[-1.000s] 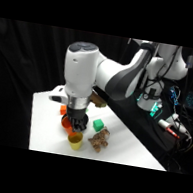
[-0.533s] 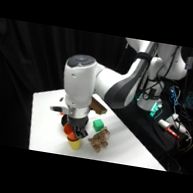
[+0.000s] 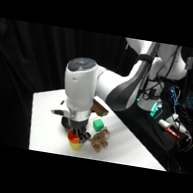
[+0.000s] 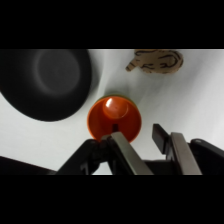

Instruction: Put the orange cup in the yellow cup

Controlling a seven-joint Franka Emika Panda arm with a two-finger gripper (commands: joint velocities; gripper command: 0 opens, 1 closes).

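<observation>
The orange cup (image 3: 72, 138) sits nested in the yellow cup (image 3: 75, 145) near the front edge of the white surface (image 3: 45, 122). The tool (image 3: 80, 133) hangs right above it. Just beside the cups lie a brown lump (image 3: 99, 139) and a green block (image 3: 98, 124).

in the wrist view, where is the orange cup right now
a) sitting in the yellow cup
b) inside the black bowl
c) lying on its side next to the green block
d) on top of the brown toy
a: in the wrist view the orange cup fills the yellow cup, whose rim peeks out behind it; the side view shows orange over yellow.
</observation>
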